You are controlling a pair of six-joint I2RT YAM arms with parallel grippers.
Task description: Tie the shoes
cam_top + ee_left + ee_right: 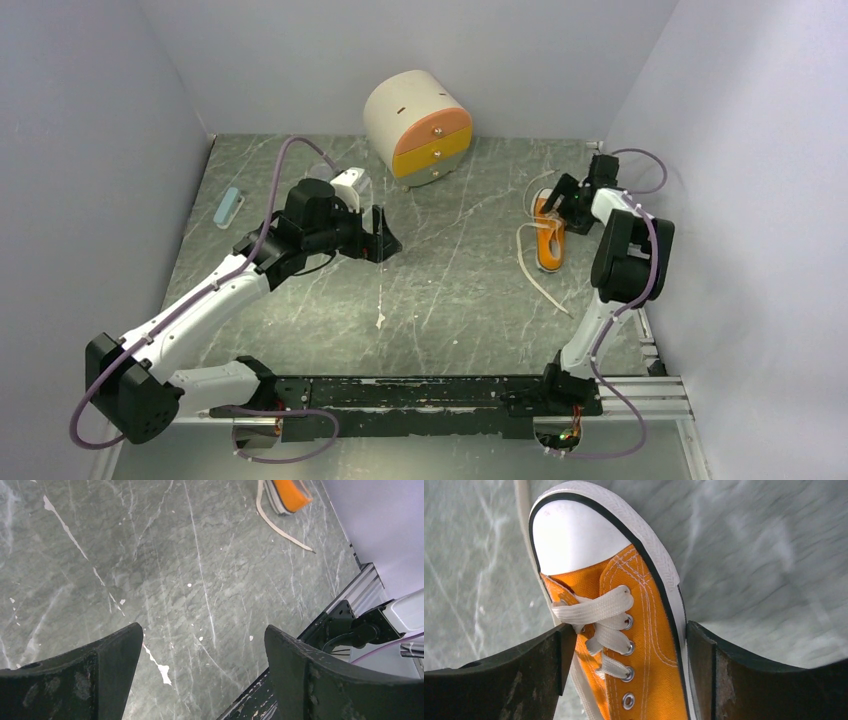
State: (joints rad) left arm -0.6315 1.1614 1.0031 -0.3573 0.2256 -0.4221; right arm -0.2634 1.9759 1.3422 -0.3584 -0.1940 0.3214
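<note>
From above, the sneaker (549, 240) lies on the counter (450, 290) under the right tool (556, 208). A drawer box (418, 128) stands well left of it, blocking nothing.

Left wrist: the left tool (202, 635) gapes empty, far from the sneaker's trailing lace (280, 527).

Right wrist: the right tool straddles the sneaker, open. Closing here would likely pinch canvas, not lace.
</note>
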